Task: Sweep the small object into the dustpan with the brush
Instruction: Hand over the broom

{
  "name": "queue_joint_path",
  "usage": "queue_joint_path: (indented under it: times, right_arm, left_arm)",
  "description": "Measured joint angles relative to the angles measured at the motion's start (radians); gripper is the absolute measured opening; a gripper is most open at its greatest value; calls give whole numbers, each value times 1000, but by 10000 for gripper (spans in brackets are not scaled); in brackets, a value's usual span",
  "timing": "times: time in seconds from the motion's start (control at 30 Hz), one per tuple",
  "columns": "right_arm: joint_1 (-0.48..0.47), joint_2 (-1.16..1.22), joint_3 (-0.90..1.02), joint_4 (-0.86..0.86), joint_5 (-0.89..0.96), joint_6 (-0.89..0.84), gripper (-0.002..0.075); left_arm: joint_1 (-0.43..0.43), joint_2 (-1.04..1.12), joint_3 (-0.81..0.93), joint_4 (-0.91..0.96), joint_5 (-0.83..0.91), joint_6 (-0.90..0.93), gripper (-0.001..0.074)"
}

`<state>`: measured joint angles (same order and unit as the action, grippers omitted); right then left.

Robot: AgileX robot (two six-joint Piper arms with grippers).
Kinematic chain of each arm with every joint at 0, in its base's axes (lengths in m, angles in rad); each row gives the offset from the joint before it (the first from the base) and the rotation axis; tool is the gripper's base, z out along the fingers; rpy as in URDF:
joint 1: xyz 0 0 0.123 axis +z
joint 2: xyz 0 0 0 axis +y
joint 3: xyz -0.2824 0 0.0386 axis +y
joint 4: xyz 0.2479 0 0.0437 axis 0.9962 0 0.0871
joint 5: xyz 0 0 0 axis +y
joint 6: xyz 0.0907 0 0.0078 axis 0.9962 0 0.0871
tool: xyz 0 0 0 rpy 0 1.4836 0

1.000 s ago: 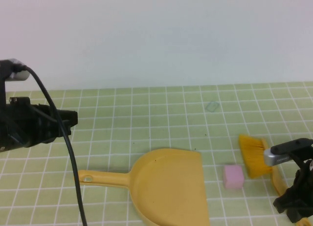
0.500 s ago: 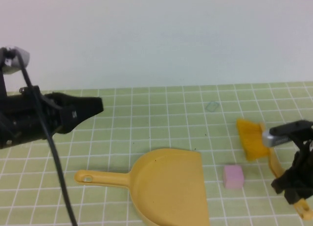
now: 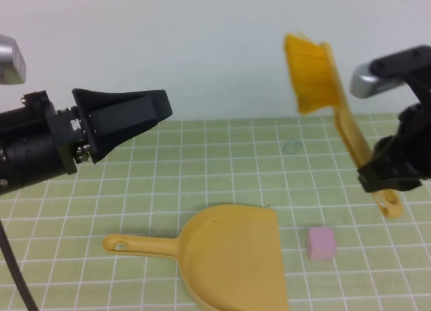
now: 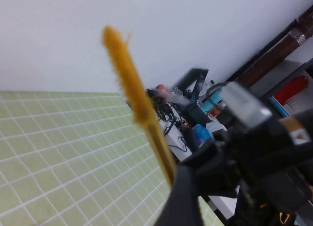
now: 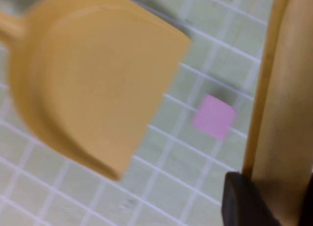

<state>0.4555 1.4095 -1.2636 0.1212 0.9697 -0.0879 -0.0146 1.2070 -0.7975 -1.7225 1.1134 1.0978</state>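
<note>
At the near edge of the bench lies the dustpan (image 3: 232,257), its handle pointing toward the left edge and its open mouth facing right. The pink cube (image 3: 322,244) sits just beside that mouth, on the right arm's side. Above and beyond the cube, the right hand (image 3: 387,173) is clamped on the brush (image 3: 330,102) handle, bristles raised high. Farther left, the left hand (image 3: 145,112) hovers open and empty, well apart from the cube.

Held aloft at right by right gripper (image 3: 384,173): yellow-bristled brush (image 3: 330,102). Lay near tiled table's (image 3: 222,156) front edge: yellow plastic dustpan (image 3: 229,254), pink cube (image 3: 321,243) beside. Hovered left: left gripper (image 3: 145,112).
</note>
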Motion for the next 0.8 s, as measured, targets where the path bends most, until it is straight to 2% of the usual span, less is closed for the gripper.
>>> queue_joint_path:
  times: [0.1,0.17,0.27,0.4,0.57,0.67,0.8]
  right_arm:
    - [82,0,-53,0,-5,42,2]
    - [133,7,-78,0,-33,74,2]
    - [189,19,-109,8,-55,101,2]
    - [238,34,-129,15,-55,128,2]
    - [286,38,-129,64,-83,130,2]
    - [309,38,-129,83,-113,130,2]
    - [324,40,-129,120,-137,119,2]
  left_arm:
    - [-6,0,0,0,0,0,566]
    - [-40,0,0,0,-8,0,566]
    - [-127,0,0,0,-50,0,567]
    - [-258,0,0,0,-221,30,568]
    - [-368,0,0,-3,-359,53,568]
    - [-405,0,0,-7,-415,54,568]
    - [-410,0,0,-7,-439,54,559]
